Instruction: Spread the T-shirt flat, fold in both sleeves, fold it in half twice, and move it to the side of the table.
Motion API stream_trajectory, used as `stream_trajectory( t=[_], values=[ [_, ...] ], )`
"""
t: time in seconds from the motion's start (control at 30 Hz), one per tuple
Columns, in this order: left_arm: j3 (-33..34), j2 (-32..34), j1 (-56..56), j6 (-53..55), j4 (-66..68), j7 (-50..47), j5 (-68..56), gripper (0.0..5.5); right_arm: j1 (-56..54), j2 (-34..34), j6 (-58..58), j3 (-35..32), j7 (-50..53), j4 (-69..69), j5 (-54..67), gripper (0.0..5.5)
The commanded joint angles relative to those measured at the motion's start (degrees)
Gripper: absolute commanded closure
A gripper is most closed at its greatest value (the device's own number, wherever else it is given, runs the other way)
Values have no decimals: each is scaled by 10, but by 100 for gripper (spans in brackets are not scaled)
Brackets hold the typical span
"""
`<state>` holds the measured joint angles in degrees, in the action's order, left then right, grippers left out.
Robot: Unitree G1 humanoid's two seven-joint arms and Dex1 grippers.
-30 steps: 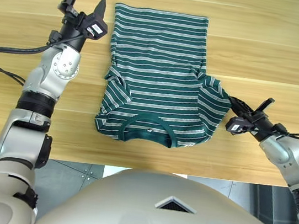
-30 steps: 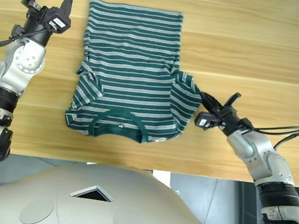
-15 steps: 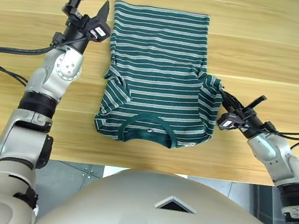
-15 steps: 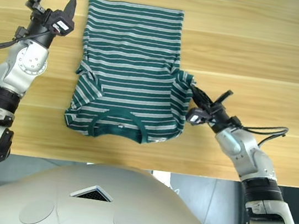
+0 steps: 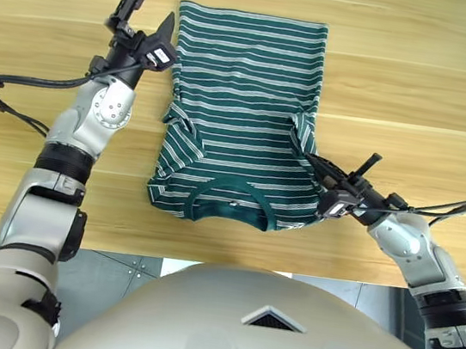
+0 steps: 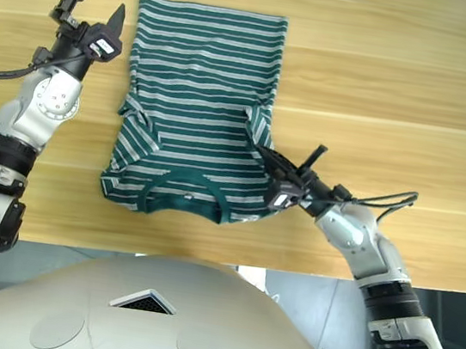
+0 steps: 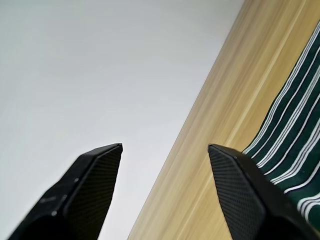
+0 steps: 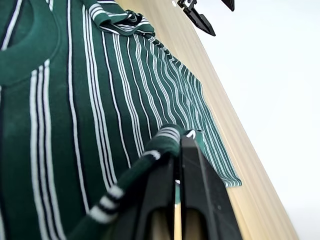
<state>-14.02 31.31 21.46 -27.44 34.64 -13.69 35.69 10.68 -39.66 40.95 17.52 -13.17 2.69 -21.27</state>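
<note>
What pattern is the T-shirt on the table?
The T-shirt is dark green with thin white stripes; clearest in the left eye view.

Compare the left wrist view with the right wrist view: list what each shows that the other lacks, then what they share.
Left wrist view alone: the empty gap between the left gripper's open fingers. Right wrist view alone: the right gripper shut on a sleeve, and the collar. Both: the striped T-shirt, the wooden table, and the left gripper.
</note>
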Motion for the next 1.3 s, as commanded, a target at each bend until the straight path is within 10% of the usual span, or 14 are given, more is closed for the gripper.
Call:
stream_trajectory(
  t=[0.03,0.63,0.93,1.3],
  values=[
    [-9,-10,15,-5,13,-6,4,230,-18,13,-6,3,-16,10,-9,549],
    [0,11,-19,-10,-13,-2,-10,230,-41,21,-25,22,-56,54,-53,270],
    [122,197,-347,-165,-198,145,-182,230,-71,-46,45,-168,-40,71,143,264],
    [90,294,-547,-69,-425,415,-220,230,-9,-132,1,-81,-88,123,-111,264]
  ],
)
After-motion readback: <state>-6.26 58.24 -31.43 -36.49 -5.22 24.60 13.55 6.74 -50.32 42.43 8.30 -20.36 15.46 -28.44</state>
